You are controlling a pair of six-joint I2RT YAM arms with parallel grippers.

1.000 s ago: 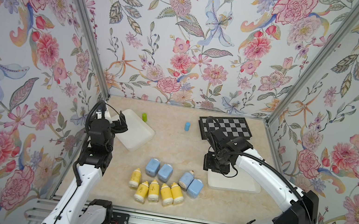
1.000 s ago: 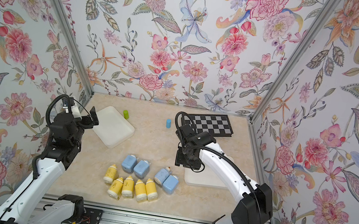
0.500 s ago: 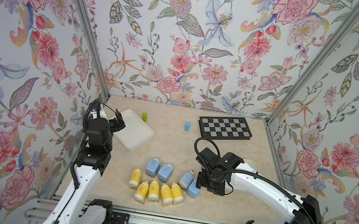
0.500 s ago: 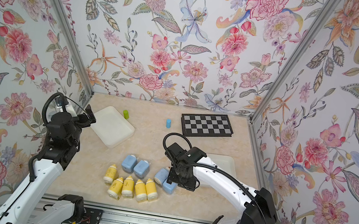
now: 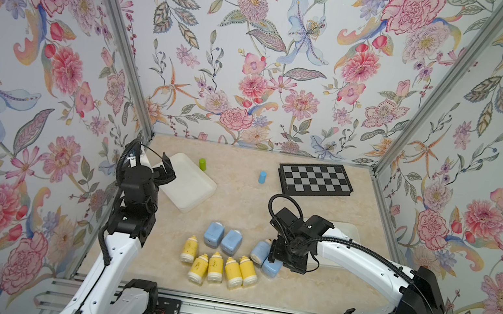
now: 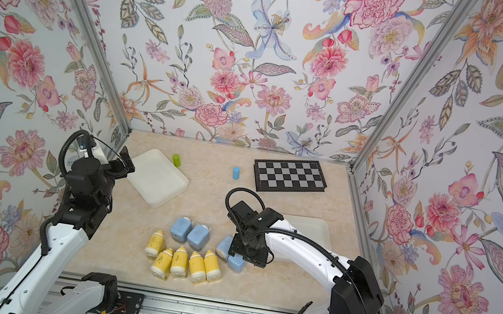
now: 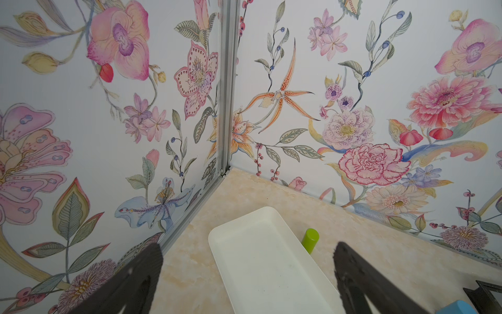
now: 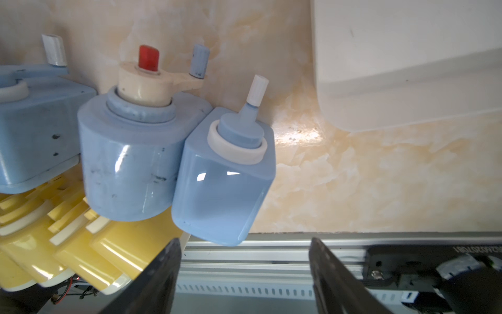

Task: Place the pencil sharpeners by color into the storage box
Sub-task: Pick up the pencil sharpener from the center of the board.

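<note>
Near the table's front edge, five yellow sharpeners point(image 5: 215, 266) are lying packed side by side. Four blue sharpeners point(image 5: 231, 241) are lying just behind them. None is sitting in the left tray point(image 5: 201, 187) or the right tray point(image 8: 407, 68) yet.

The right gripper point(image 8: 244, 244) is hovering low with its jaws apart, above the end blue sharpener point(image 8: 222, 176) without clamping it. The left gripper point(image 7: 247, 246) is waiting over the left tray, spread wide and holding nothing.

Handling, as judged:
- The shell is looking like hard, glossy plastic: rigid, probably light and hollow, and slippery on the shiny faces.
- The best hold is looking to be across the two flat sides, mid-body.
- The thin crank and white knob point(image 8: 256, 89) are looking fragile, so they are best avoided.
- The neighbouring blue one is touching it, so the inner finger is getting little room.

Writing: no brand or label is showing on any sharpener. Upside-down digits on a black part by the rail are too blurred to read.
</note>
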